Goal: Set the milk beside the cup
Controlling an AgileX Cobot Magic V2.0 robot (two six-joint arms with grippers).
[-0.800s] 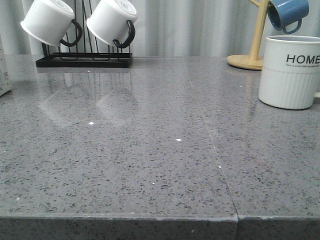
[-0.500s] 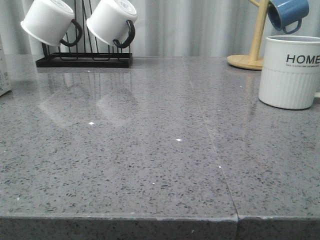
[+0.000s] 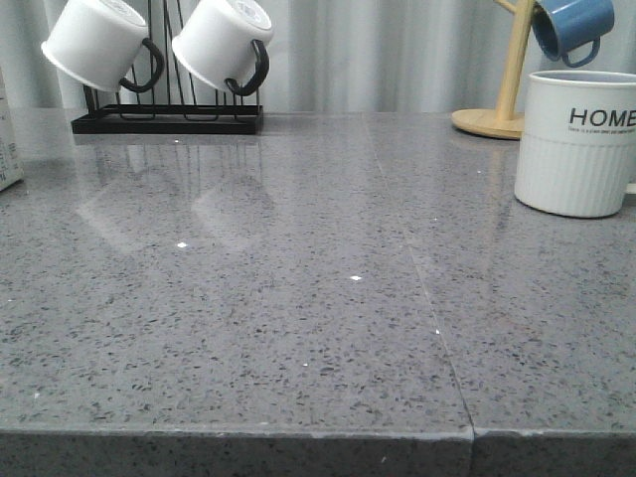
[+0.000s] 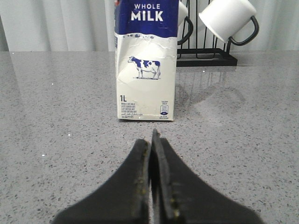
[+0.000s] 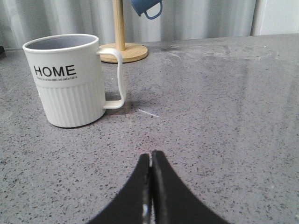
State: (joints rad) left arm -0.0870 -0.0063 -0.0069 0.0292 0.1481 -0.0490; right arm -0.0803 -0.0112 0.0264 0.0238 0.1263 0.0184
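Seen from my remote station: the milk (image 4: pixel 146 60), a tall white carton with a dark blue top and a small cow picture, stands upright on the grey speckled worktop (image 3: pixel 298 298), directly ahead of the left claw (image 4: pixel 150 140), apart from it and untouched. In the front view only a sliver of the carton (image 3: pixel 8 149) shows at the far left edge, well apart from the cup (image 3: pixel 578 144), the white "HOME" mug at the far right.

I judge the carton stiff enough to take a firm squeeze but not a hard one; its lower face already looks slightly dimpled, so the walls may give. If full, it will be fairly heavy and, being tall and narrow, easy to tip with a push near the top. The coated card looks smooth and could slip. I would take it across the two side walls, around mid-height or a little below, with the fingers flat on the panels.

The left claw sits well above the worktop, levelled at about the middle of the carton, its black fingers (image 4: pixel 140 168) pressed together and holding nothing; it must open before any grasp. The right claw (image 5: pixel 150 161) is likewise closed and empty, well above the surface, pointing just beside the cup (image 5: pixel 70 79), whose squarish handle (image 5: pixel 117 79) faces its side.
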